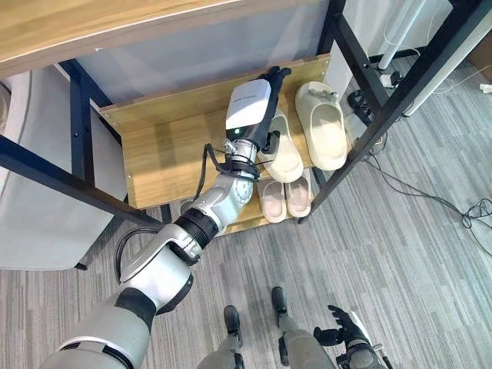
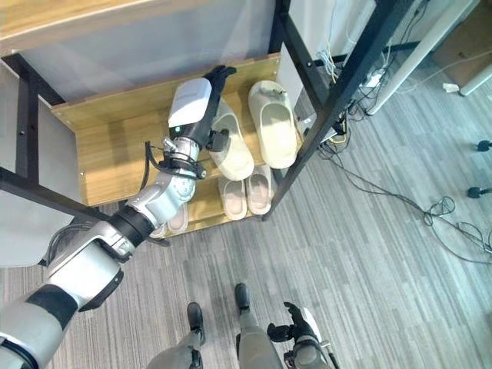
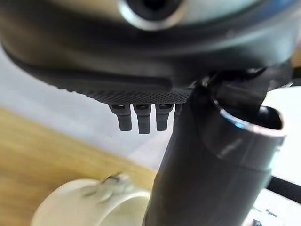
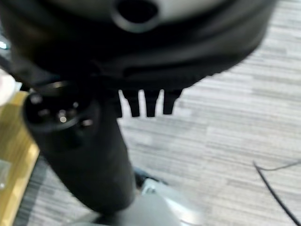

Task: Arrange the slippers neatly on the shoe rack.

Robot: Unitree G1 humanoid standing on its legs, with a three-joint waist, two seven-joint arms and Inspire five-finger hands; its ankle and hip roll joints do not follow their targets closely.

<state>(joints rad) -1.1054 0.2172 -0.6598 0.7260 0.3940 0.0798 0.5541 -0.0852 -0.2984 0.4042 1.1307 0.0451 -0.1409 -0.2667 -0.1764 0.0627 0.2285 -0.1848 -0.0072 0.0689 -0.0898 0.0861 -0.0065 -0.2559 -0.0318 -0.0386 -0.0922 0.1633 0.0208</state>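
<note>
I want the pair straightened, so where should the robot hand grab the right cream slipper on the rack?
Probably the strap of the cream slipper: it arches over the sole, leaving an opening. Come from the open front of the shoe rack, since the left robot hand is beside it.

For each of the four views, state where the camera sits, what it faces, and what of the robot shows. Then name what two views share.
Left eye view: on the head, looking down at the shoe rack; left hand over the cream slippers.
Right eye view: beside it, same scene; right hand low.
Left wrist view: along straight fingers toward one cream slipper.
Right wrist view: along straight fingers at the grey floor.
Both eye views share the pink slippers.
</note>
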